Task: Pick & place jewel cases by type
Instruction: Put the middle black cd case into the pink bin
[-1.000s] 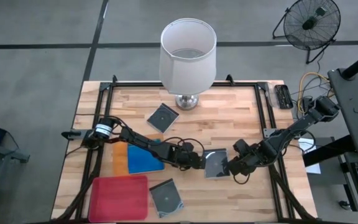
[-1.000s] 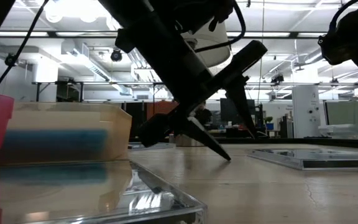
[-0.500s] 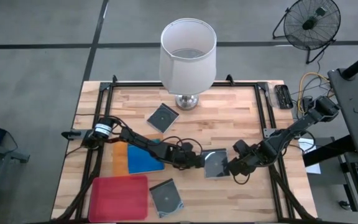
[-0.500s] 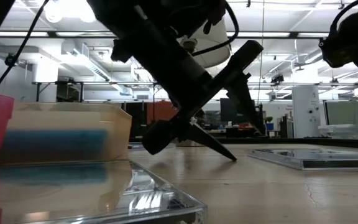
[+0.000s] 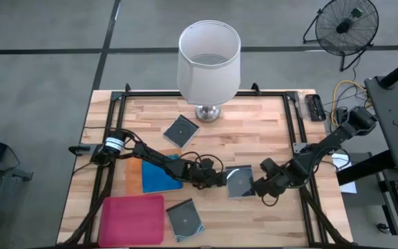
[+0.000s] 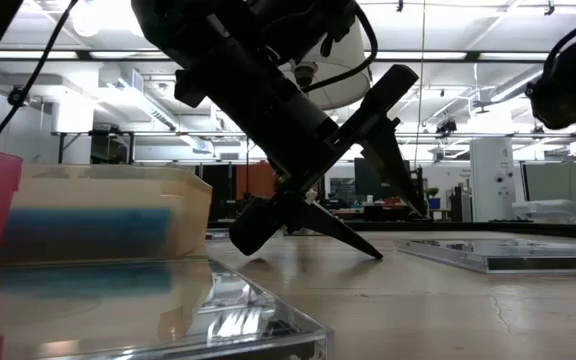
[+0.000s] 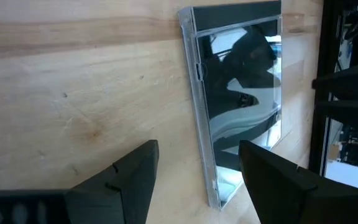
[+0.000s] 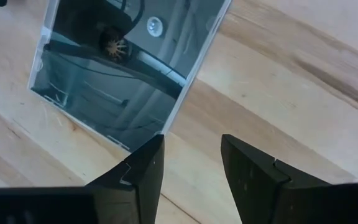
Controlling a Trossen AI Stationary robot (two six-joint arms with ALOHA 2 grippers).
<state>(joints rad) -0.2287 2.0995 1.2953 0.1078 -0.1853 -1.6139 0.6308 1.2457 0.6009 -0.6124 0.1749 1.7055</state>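
A dark transparent jewel case (image 5: 238, 181) lies flat on the wood between my two grippers. My left gripper (image 5: 223, 178) stands open at the case's left edge (image 7: 199, 124), rolled on its side. One finger (image 7: 129, 180) is down by the table and the other finger (image 7: 278, 186) is above the case. My right gripper (image 5: 257, 185) stands open at the case's right side, pointing steeply down, its fingers (image 8: 138, 174) just off a corner (image 8: 161, 132). A blue case (image 5: 161, 178) rests in the orange tray (image 5: 133, 178). My left gripper has its lower fingertip (image 6: 368, 250) down at the table beside the case; whether either finger touches the case I cannot tell. My right gripper stands close to the case's corner, and I cannot tell whether it touches it.
Two more transparent cases lie flat, one (image 5: 182, 130) near the lamp's foot (image 5: 208, 112), one (image 5: 185, 219) at the near edge beside the magenta tray (image 5: 133, 219). The tall white lamp (image 5: 209, 59) stands at the far middle. Black frame rails (image 5: 299, 131) border the table.
My left gripper has tipped flatter: its wrist end has sunk toward the table while its lower fingertip has stayed at the same spot beside the case. My right gripper has come down a little by the case's right side. The case has not moved.
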